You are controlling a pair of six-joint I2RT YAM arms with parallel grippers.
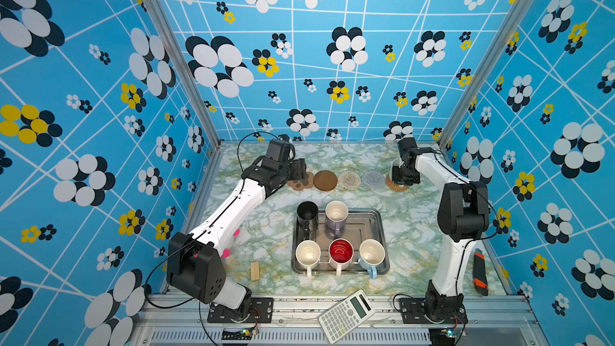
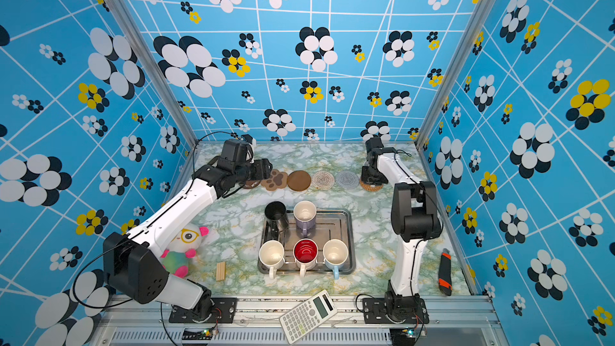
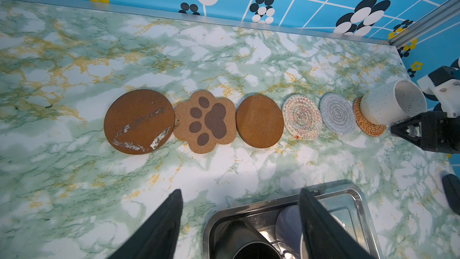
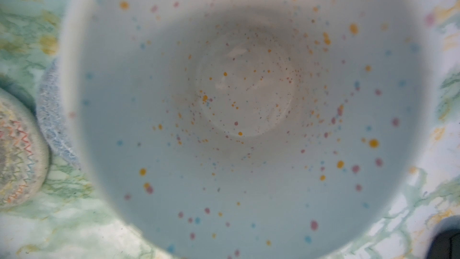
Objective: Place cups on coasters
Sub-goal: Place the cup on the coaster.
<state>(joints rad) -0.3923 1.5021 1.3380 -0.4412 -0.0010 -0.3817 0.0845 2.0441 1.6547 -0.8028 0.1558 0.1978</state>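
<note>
At the right gripper (image 1: 404, 176): speckled cream mug (image 3: 384, 105) over rattan coaster (image 3: 368, 127); left gripper (image 3: 240, 191) open, empty.

We saw the mug upright straight under the right gripper, its mouth filling that wrist view. The jaws were hidden, so we could not tell if they clamped it or if its base touched. The coaster's rim showed past the mug on the side away from the gripper, just beside the grey-blue coaster (image 3: 337, 113). The side wall (image 1: 532, 161) stood close behind the gripper. The left fingers (image 3: 164, 227) were spread wide above the bare marble table (image 3: 74, 170). Beyond their tips ran a tight row, all uncovered: cream crocheted coaster (image 3: 301, 117), plain brown disc (image 3: 260, 120), paw-print coaster (image 3: 205, 122), scuffed brown disc (image 3: 139, 122). Open table lay before and past the row. Back under that wrist sat the tray (image 1: 362, 228) with black mug (image 1: 307, 214), lavender mug (image 1: 336, 216), white mug (image 1: 307, 254), red-inside mug (image 1: 341, 252), light blue mug (image 1: 371, 254).
</note>
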